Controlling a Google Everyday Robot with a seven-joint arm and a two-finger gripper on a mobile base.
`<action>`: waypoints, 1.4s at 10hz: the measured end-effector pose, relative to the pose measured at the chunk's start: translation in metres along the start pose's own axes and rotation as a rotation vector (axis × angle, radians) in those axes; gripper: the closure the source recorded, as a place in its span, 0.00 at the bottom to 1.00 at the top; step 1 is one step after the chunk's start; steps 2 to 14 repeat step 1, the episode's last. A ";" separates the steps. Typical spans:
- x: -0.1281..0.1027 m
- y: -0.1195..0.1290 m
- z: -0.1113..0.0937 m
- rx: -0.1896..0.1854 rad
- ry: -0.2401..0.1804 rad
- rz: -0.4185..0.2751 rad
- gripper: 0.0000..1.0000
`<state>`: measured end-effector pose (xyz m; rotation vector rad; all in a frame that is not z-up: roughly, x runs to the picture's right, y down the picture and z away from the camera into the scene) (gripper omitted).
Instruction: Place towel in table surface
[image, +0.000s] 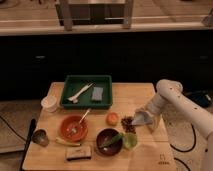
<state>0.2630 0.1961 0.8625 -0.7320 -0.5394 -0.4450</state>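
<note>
Worktop (135, 97) of light wood planks carries everything, with a small dark logo (163, 161) near its corner. At its right side the white arm (175, 100) reaches down, and the gripper (144, 119) hangs low over the wood; whether its fingers are open or closed I cannot tell. A pale bundle at the fingers, possibly the towel (140, 118), sits just above the wood. Just left of them lie dark scraps (128, 122) and an orange (112, 118); below-left stands a dark bowl (108, 140). Farther left are an orange bowl (74, 128) and a green tray (87, 91).
</note>
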 end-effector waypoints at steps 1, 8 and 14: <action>0.000 0.000 0.000 0.000 0.000 0.000 0.20; 0.000 0.000 0.000 0.000 0.000 0.000 0.20; 0.000 0.000 0.000 0.000 0.000 0.000 0.20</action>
